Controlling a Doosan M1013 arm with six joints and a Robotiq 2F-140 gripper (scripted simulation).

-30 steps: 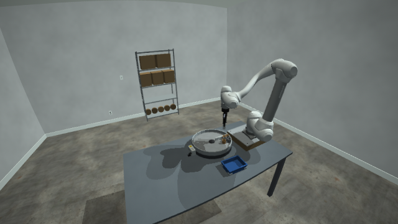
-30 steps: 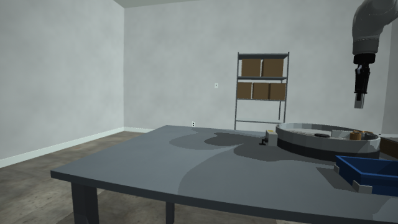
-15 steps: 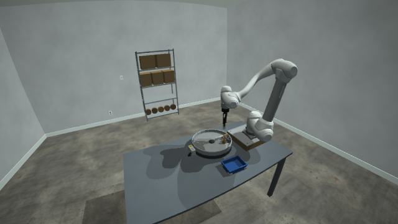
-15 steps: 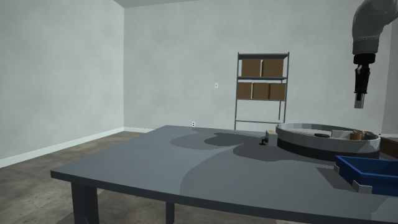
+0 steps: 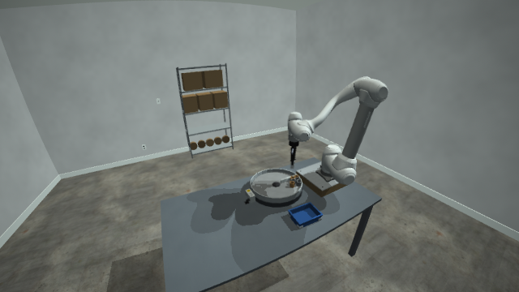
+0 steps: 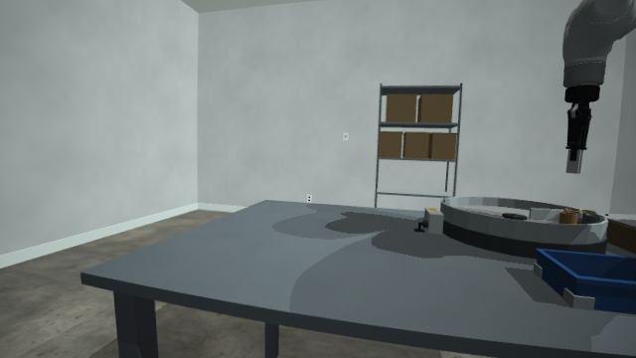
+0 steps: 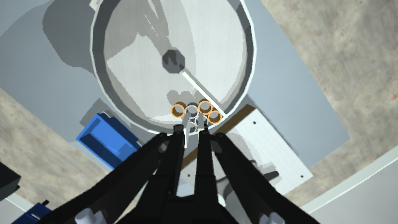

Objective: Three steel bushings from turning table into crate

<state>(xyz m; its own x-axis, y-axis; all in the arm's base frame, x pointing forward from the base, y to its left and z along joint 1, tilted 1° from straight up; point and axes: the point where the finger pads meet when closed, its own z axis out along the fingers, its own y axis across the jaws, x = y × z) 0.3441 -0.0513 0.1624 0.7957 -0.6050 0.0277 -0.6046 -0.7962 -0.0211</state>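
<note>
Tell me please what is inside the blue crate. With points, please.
The blue rectangular crate [image 5: 300, 220] [image 6: 603, 288] [image 7: 98, 142] shows a bare floor and no bushing in the top view. Its near wall hides part of the inside in the exterior view.

crate [image 6: 586, 287] cut off at right, steel bushings [image 7: 192, 110] (partly) behind gripper [image 5: 292, 163] [image 6: 573, 171] [image 7: 194, 119]

No writing (not a letter or number) can be read anywhere here.

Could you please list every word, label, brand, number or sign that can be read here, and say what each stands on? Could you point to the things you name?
No text can be read.
The arm [image 5: 358, 131] [image 6: 588, 40] has faint marks, too small to read.
The sensor [image 5: 250, 194] [image 6: 434, 222] has a yellow patch, no readable lettering.
</note>
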